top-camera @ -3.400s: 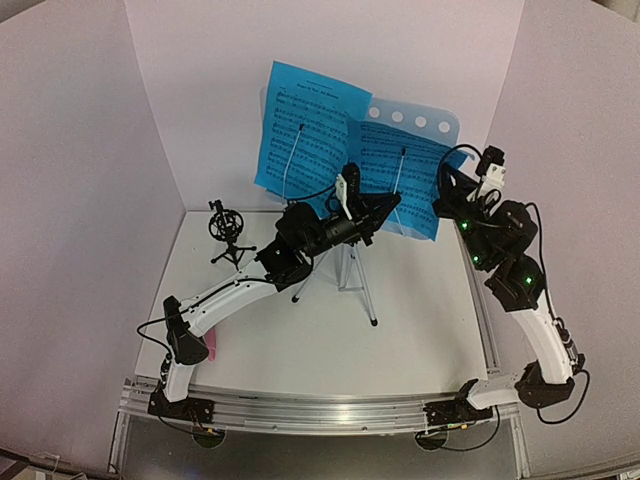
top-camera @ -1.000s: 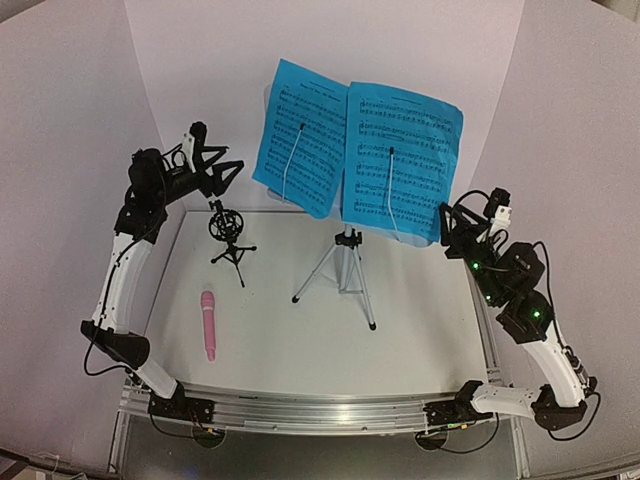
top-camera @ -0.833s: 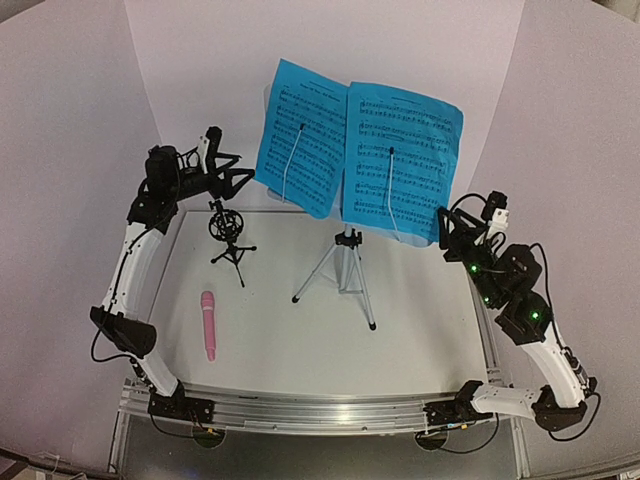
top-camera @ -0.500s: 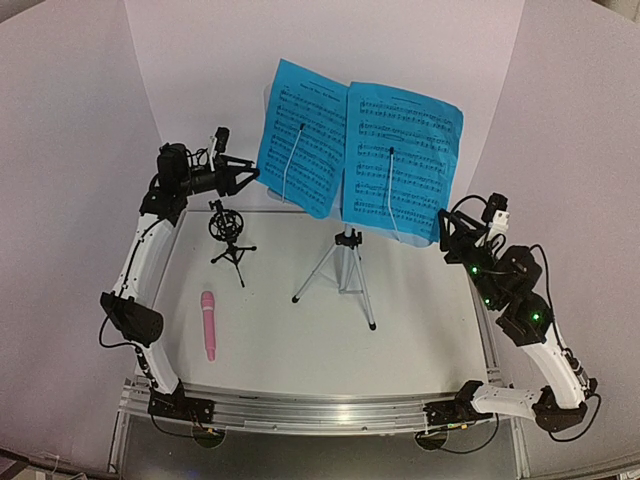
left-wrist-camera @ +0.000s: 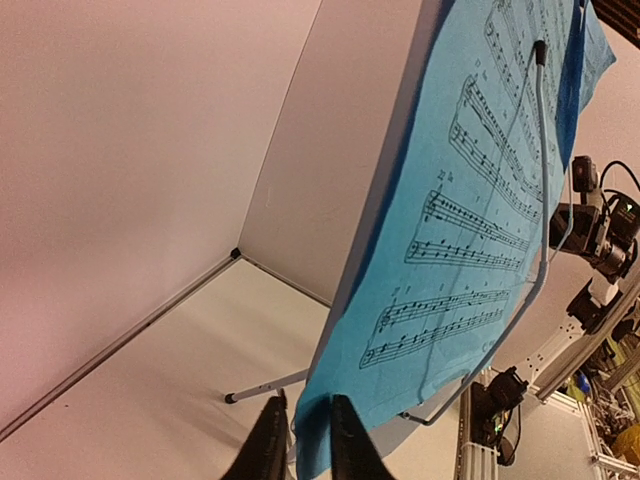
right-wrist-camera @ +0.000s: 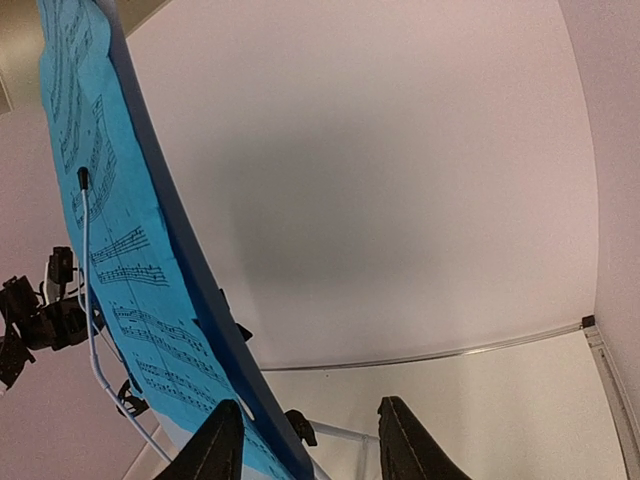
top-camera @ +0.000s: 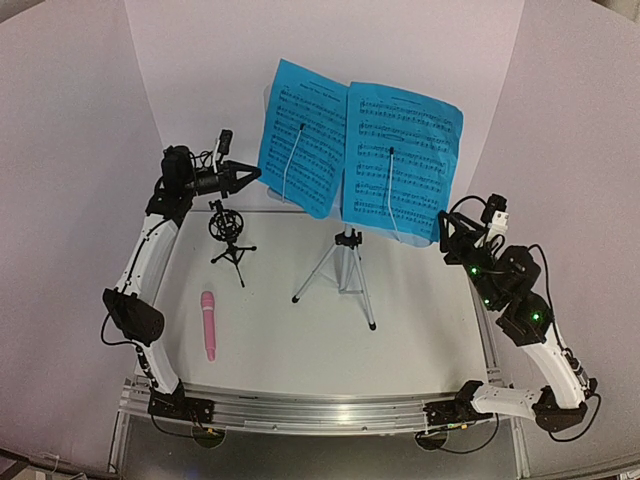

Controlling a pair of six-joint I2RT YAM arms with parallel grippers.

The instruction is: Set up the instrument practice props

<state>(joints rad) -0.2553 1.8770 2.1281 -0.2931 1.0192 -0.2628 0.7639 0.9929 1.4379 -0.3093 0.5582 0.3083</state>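
Top external: blue sheet-music pages (top-camera: 360, 150) rest on the music stand (top-camera: 348, 262), hiding its desk. Left gripper (left-wrist-camera: 308, 405) is barely parted around the page's lower corner, contact unclear. Right gripper (right-wrist-camera: 311, 405) is spread wide at the stand's right edge.

The white-and-black left arm (top-camera: 140, 260) folds at a low elbow, then climbs toward 12 o'clock, its wrist turned so the black left gripper (top-camera: 250, 175) points to 3 o'clock, with its fingers (left-wrist-camera: 265, 450) only narrowly apart. The white-and-black right arm (top-camera: 530, 340) rises toward 11 o'clock in a bent stack of joints. Its black right gripper (top-camera: 443, 228) faces 10 o'clock, its fingers (right-wrist-camera: 222, 445) spread wide.
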